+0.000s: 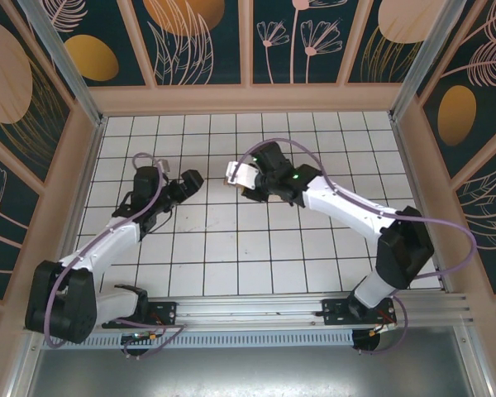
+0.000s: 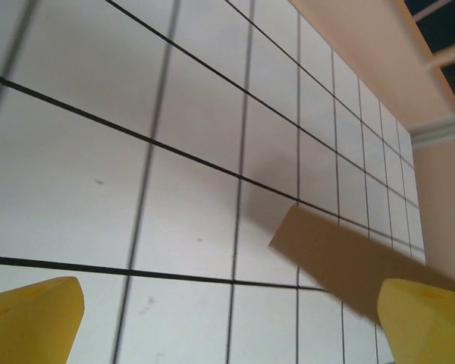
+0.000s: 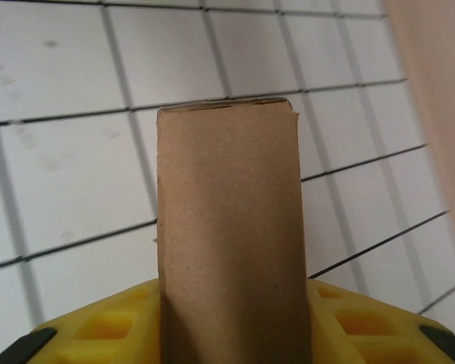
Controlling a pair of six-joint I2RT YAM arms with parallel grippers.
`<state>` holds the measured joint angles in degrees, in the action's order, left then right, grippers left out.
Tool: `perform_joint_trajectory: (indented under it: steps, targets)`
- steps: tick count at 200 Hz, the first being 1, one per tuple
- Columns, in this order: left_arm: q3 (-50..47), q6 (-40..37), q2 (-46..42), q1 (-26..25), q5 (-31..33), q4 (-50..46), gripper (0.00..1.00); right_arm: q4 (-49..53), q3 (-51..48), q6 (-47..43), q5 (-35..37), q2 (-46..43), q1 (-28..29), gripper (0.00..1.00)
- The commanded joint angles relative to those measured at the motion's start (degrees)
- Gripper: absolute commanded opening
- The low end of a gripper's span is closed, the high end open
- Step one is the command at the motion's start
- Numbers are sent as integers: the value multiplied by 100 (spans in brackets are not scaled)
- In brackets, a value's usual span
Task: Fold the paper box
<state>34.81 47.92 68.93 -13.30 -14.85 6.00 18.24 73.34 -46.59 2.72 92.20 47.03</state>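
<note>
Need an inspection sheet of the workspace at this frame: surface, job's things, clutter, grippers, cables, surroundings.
Surface: white tiled table with dark grid lines; a few faint smudges, otherwise clean.
Job's things: paper box, brown, closed and narrow, held by one end; it seems to be lifted off the tiles and casts a shadow below.
Clutter: nothing seen.
Grippers: right gripper clamped on the paper box, yellow fingers on both sides. Left gripper open and empty, facing the box.
Cables: purple cables run along both arms in loose loops; no snag seen.
Surroundings: wooden frame with dark floral panels; aluminium rail at the near edge carries the bases.
</note>
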Motion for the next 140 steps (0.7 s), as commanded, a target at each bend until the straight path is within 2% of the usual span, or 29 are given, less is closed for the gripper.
perform_joint_trajectory:
  steps: [1,20,39,69,79,89,103,116,128,140]
  targets:
    - [-356,172,-284,235,-189,176,98,-1667,-196,-712,1376,429,306,36]
    - [-619,200,-446,324,-157,190,99,-2619,-500,-1236,1881,744,526,38]
    - [-787,210,-510,347,-174,225,98,-3529,-887,-1576,2046,969,681,41]
    - [-914,203,-496,357,-194,320,99,-3574,-1012,-1480,1807,1225,801,41]
    - [-906,181,-477,354,-207,348,99,-3455,-1024,-1450,1751,1320,824,45]
    - [-882,138,-453,354,-207,350,98,-3412,-1044,-1310,1692,1357,830,51]
    - [-822,34,-433,354,-170,287,99,-3244,-1042,-1105,1550,1322,826,69]
    - [-732,-94,-484,359,-13,160,98,-2953,-989,-870,1324,1227,796,80]
    - [-751,-191,-694,354,236,219,98,-2232,-791,-491,627,1087,712,92]
    - [-789,-414,-978,354,499,399,99,-1701,-639,-4,-274,853,563,97]
